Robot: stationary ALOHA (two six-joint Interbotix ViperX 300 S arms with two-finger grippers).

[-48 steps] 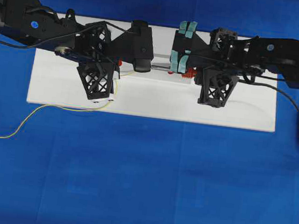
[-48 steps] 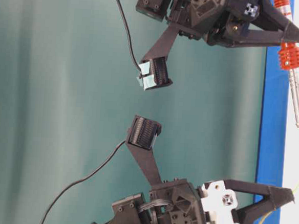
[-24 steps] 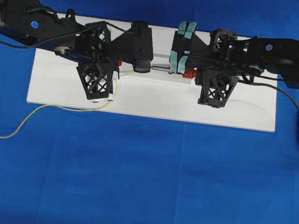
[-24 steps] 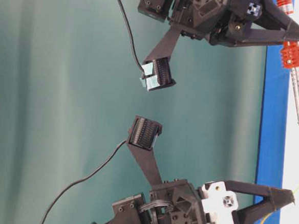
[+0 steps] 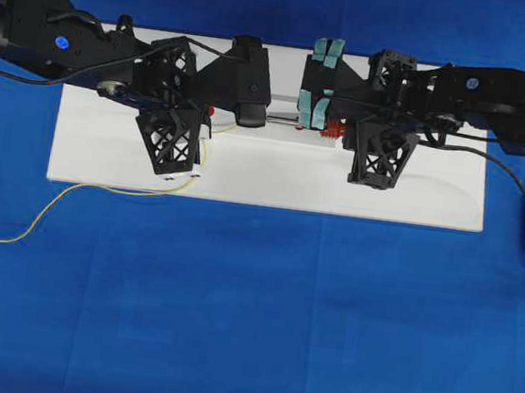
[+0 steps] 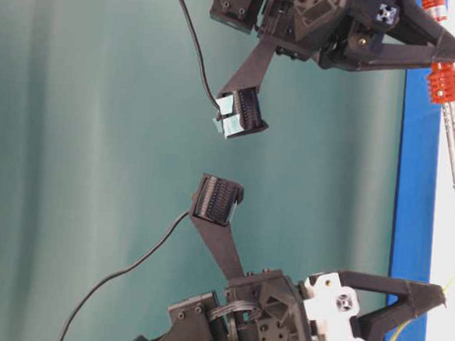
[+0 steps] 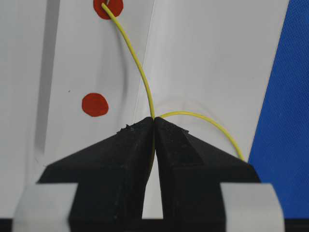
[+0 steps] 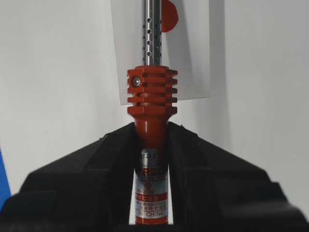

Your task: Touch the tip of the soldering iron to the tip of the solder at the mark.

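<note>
Left gripper (image 7: 154, 121) is pinched tight on the solder (image 7: 137, 63), whose tip sits on the top red mark (image 7: 108, 7). Right gripper (image 8: 150, 126) is clamped around the soldering iron (image 8: 150, 140), so I'd creep its tip onto that mark slowly, keeping the wire steady.

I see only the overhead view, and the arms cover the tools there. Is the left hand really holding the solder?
Observer: Yes. The left wrist view shows the left hand shut on the solder, which curves forward from the fingertips.
Operator: Where does its end lie?
Observer: On a red mark at the top edge of that view.
Operator: And the iron?
Observer: The right wrist view shows the right hand shut on the red-orange body of the soldering iron.
</note>
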